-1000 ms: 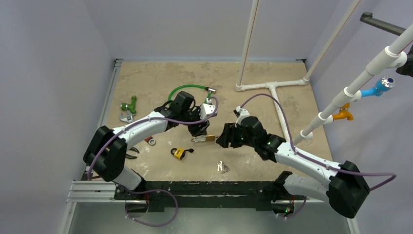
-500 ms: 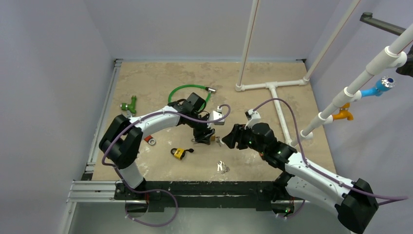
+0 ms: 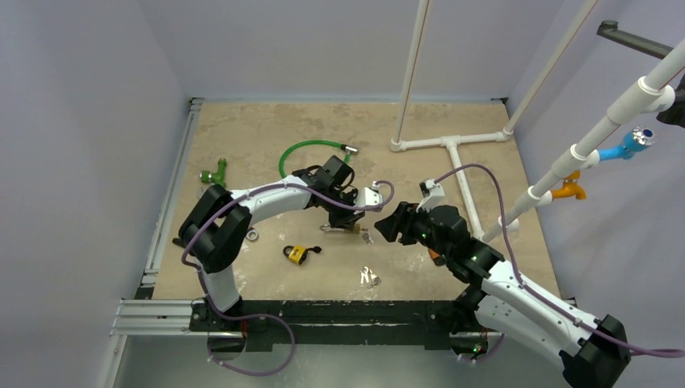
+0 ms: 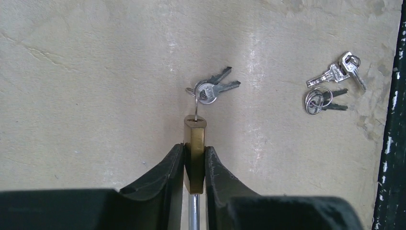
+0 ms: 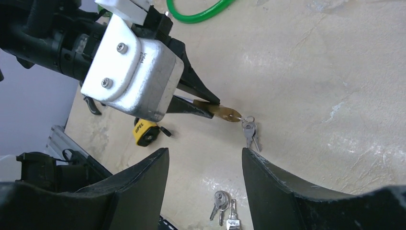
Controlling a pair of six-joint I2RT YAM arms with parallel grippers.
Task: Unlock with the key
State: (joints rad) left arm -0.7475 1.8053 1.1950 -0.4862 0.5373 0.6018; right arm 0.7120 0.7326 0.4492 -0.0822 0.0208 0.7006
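In the left wrist view a brass padlock (image 4: 195, 143) is pinched edge-on between the black fingers of my left gripper (image 4: 194, 153), its steel shackle running back between them. A ring with two small keys (image 4: 211, 88) hangs off the padlock's front end and lies on the table. From above, the left gripper (image 3: 342, 224) holds the padlock (image 3: 349, 229) low over the table with the keys (image 3: 367, 237) just right of it. My right gripper (image 3: 388, 225) faces them, open, a short way to the right. Between its fingers (image 5: 143, 182) I see a loose key bunch on the table, with the padlock (image 5: 226, 114) and keys (image 5: 249, 132) ahead.
A yellow padlock (image 3: 296, 254) lies front left of the brass one, a loose key bunch (image 3: 369, 277) near the front edge. A green cable lock (image 3: 303, 149) and a green fitting (image 3: 214, 174) lie further back. A white pipe frame (image 3: 452, 145) stands at the back right.
My left gripper has reached further right and closed on the brass padlock. The right gripper has drawn back a little to the right and stayed open.
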